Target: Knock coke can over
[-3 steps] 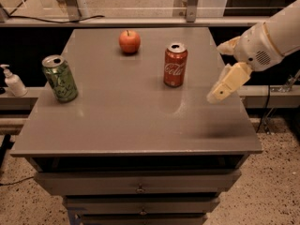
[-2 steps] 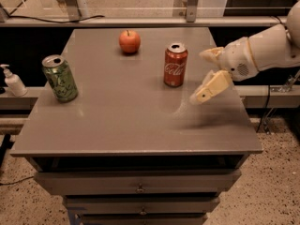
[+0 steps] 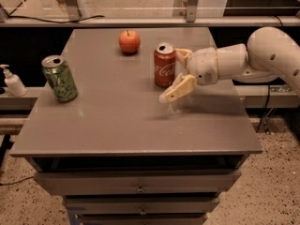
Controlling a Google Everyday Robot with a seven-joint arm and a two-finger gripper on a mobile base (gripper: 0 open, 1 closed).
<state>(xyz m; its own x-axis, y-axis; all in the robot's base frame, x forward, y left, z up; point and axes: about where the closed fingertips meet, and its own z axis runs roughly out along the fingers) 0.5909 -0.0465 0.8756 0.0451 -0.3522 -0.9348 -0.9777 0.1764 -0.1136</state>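
Note:
The red coke can stands upright a little right of the middle of the grey table. My gripper reaches in from the right and is open, right beside the can. One finger points down-left in front of the can's right side. The other finger lies behind the can near its top. The can sits at the mouth of the fingers; I cannot tell whether they touch it.
A green patterned can stands upright at the table's left side. An orange-red apple sits at the back, left of the coke can. A white pump bottle stands off the table at far left. Drawers are below the tabletop.
My gripper has moved left across the table, from well right of the coke can to right beside it. The can still stands upright but has shifted slightly left.

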